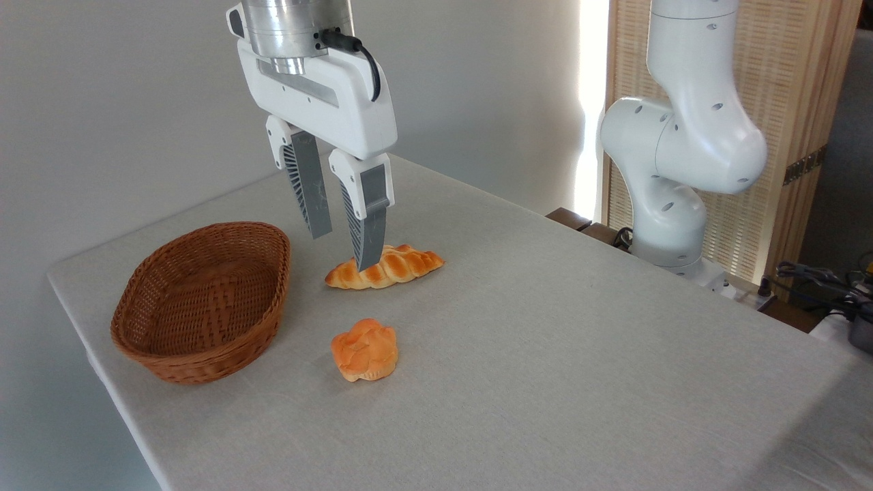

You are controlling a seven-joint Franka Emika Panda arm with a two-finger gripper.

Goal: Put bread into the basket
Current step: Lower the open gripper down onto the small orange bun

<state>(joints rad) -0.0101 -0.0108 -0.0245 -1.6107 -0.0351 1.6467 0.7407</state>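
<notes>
At the left of the counter (pixel 545 382) sits an oval wicker basket (pixel 202 300), holding nothing visible. Just right of it the gripper (pixel 343 249) hangs with its fingers apart and pointing down, one fingertip overlapping the left end of a long braided bread (pixel 399 264) that lies on the counter beside the basket. Nearer the camera, a round flower-shaped bun (pixel 365 350) rests apart from both. A second, white arm (pixel 672 204) stands at the far right edge.
</notes>
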